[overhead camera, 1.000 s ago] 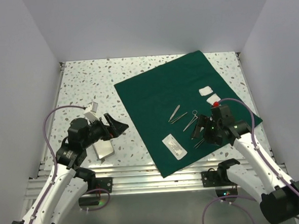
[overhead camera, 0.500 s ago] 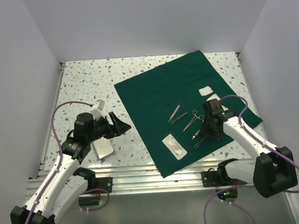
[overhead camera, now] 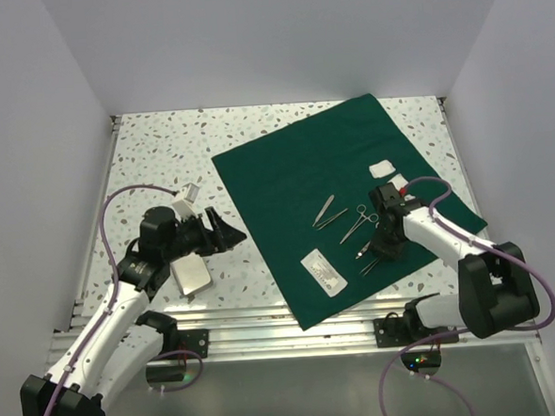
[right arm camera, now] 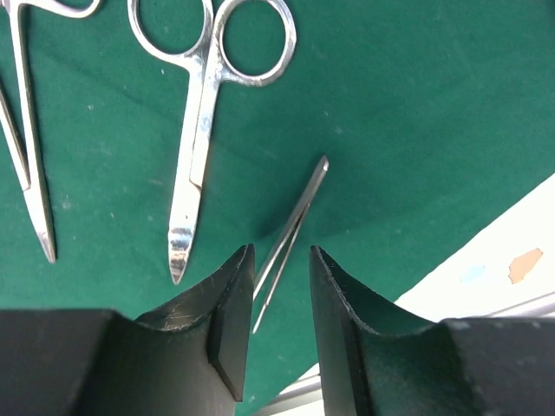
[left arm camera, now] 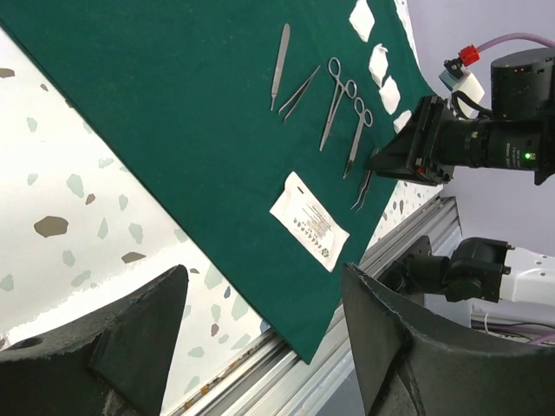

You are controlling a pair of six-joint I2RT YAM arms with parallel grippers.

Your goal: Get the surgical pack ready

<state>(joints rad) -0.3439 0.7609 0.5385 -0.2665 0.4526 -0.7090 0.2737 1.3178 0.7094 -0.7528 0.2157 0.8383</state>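
The surgical pack [overhead camera: 294,169] is a dark green cloth spread flat, its near corner hanging over the front rail. On it lie a scalpel handle [overhead camera: 323,210], scissors [overhead camera: 354,225], a white packet [overhead camera: 323,270] and gauze pads [overhead camera: 382,168]. My right gripper [overhead camera: 382,245] is low over the cloth's right part. In the right wrist view its jaws [right arm camera: 280,256] are narrowed but open, straddling thin tweezers [right arm camera: 299,217] that lie flat; a gap shows beside them. Scissors [right arm camera: 204,130] lie just to their left. My left gripper [overhead camera: 226,235] hovers wide open and holds nothing, left of the cloth's edge [left arm camera: 173,104].
A white flat object [overhead camera: 192,277] lies on the speckled table beside my left arm. An aluminium rail [overhead camera: 266,322] runs along the front edge. White walls close in the left, right and back. In the left wrist view the white packet [left arm camera: 310,227] sits near the cloth's corner.
My right gripper has come down over the tweezers, and its jaws have narrowed from wide open. My left gripper has shifted slightly right toward the cloth.
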